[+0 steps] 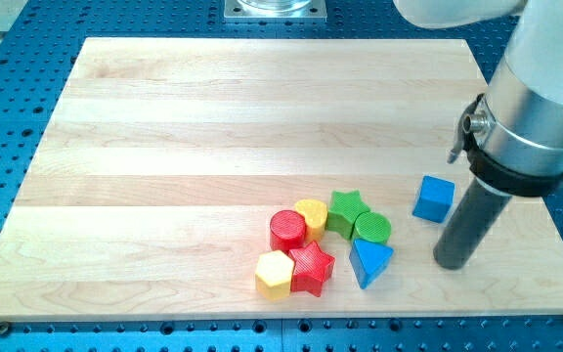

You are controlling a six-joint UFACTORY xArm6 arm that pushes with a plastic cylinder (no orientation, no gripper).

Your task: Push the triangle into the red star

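A blue triangle point(369, 261) lies near the view's bottom, right of centre. The red star point(311, 268) lies just to its left, with a small gap between them. My tip point(452, 264) stands on the board to the right of the triangle, well apart from it, at about the same height in the view. A blue cube point(434, 198) lies above and a little left of my tip.
A cluster sits around the star: a yellow hexagon point(275, 273) touching its left, a red cylinder point(287, 230), a yellow heart point(311, 217), a green star point(346, 212) and a green cylinder point(371, 230) above. The wooden board point(213, 117) rests on a blue perforated table.
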